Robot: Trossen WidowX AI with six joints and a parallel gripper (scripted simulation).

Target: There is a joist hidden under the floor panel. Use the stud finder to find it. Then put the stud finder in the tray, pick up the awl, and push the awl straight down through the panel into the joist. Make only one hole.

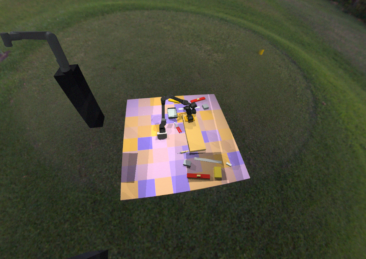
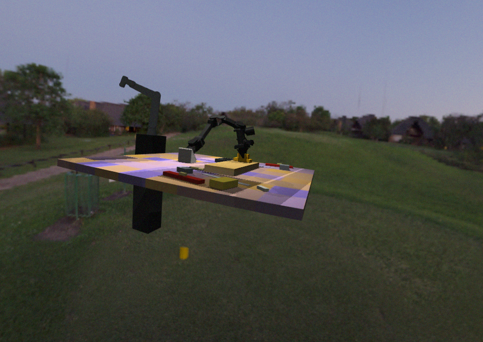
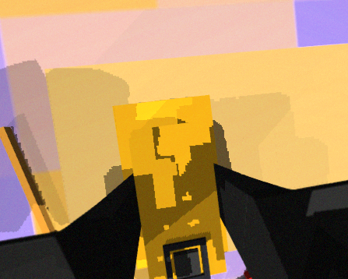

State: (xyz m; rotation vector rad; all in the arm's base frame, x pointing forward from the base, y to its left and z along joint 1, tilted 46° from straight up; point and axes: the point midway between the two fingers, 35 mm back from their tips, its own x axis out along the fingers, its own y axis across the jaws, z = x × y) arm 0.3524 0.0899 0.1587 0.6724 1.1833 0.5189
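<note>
My gripper [image 1: 189, 118] [image 2: 242, 155] [image 3: 171, 171] is shut on the yellow stud finder [image 1: 185, 119] [image 2: 248, 159] [image 3: 165, 111], with a black finger on each side. The stud finder is low over the far end of the wooden floor panel [image 1: 194, 136] [image 2: 234, 167] [image 3: 319, 78]; whether it touches the panel I cannot tell. The tray [image 1: 172, 113], pale inside with a dark rim, lies left of the panel's far end in the top view. A thin-tipped tool with a pale handle [image 1: 183, 152], which looks like the awl, lies at the panel's near end. No joist shows.
An orange stick [image 1: 180, 113] [image 3: 21, 167] lies beside the panel's far end. Red-handled pliers [image 1: 179, 128] lie left of the panel. Beyond its near end are a grey block [image 1: 187, 163], a metal strip [image 1: 207, 160], a red level [image 1: 192, 176] and a yellow block [image 1: 217, 172].
</note>
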